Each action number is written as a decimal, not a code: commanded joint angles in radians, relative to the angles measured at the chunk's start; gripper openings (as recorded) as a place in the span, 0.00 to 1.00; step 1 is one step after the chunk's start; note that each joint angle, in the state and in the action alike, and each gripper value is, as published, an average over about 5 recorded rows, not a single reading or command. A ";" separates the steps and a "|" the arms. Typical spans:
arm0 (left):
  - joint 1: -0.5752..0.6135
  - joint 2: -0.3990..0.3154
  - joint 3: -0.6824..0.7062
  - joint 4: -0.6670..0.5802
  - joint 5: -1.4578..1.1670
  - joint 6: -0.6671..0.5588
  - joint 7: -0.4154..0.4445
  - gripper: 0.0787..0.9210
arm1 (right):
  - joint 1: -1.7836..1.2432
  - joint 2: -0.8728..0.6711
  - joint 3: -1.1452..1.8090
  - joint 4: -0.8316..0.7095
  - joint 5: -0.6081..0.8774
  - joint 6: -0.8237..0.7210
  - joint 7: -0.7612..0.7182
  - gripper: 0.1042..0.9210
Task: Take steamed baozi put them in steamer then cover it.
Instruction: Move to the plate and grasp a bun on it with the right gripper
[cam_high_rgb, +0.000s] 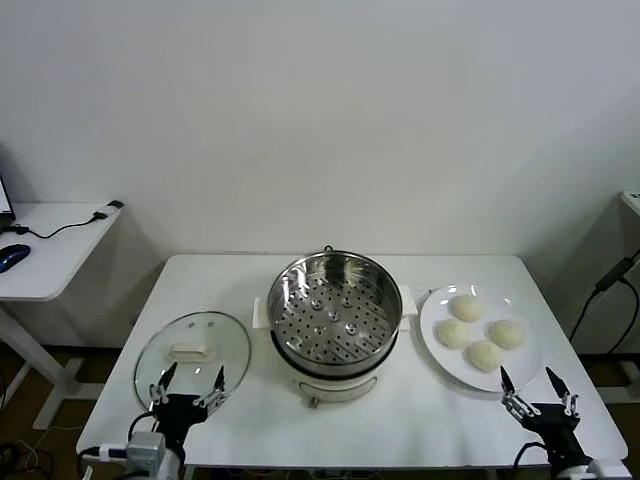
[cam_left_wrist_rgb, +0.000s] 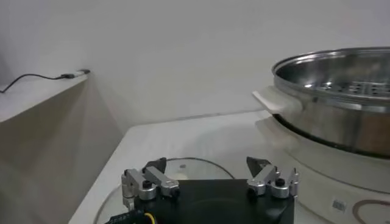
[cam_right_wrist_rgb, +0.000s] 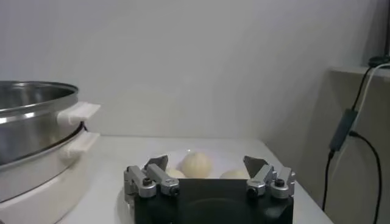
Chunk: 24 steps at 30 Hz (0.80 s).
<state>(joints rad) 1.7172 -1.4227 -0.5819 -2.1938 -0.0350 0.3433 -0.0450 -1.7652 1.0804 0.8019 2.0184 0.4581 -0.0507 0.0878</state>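
The shiny steamer (cam_high_rgb: 334, 312) stands on its white pot base mid-table, uncovered and holding nothing; its rim also shows as steamer (cam_left_wrist_rgb: 341, 91) and steamer (cam_right_wrist_rgb: 30, 122). Several cream-white baozi (cam_high_rgb: 480, 333) lie on a white plate (cam_high_rgb: 433, 340) to its right; one baozi (cam_right_wrist_rgb: 196, 164) shows just beyond my right gripper. The glass cover (cam_high_rgb: 192, 356) with its white handle lies flat on the table to the steamer's left, and the cover (cam_left_wrist_rgb: 183, 168) shows under my left gripper. My left gripper (cam_high_rgb: 188, 384) hovers open at the cover's near edge. My right gripper (cam_high_rgb: 537, 389) stands open at the plate's near edge.
A side desk (cam_high_rgb: 45, 250) with a mouse and cable stands to the left of the table. A dark cable (cam_high_rgb: 610, 285) hangs at the right. The table's front edge (cam_high_rgb: 350, 466) runs below both grippers.
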 joint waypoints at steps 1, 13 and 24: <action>-0.002 0.001 0.000 -0.003 0.002 0.002 0.000 0.88 | 0.093 -0.051 0.032 -0.009 -0.020 -0.089 0.022 0.88; -0.012 0.001 0.002 -0.017 -0.008 -0.008 0.009 0.88 | 0.800 -0.707 -0.343 -0.487 -0.067 -0.253 -0.477 0.88; -0.022 0.001 0.011 -0.008 -0.007 -0.014 0.018 0.88 | 1.776 -0.802 -1.345 -0.866 -0.233 0.136 -1.255 0.88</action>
<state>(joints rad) 1.6992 -1.4228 -0.5726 -2.2042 -0.0425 0.3305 -0.0276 -0.5949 0.4198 -0.0093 1.3676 0.2918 -0.0436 -0.7745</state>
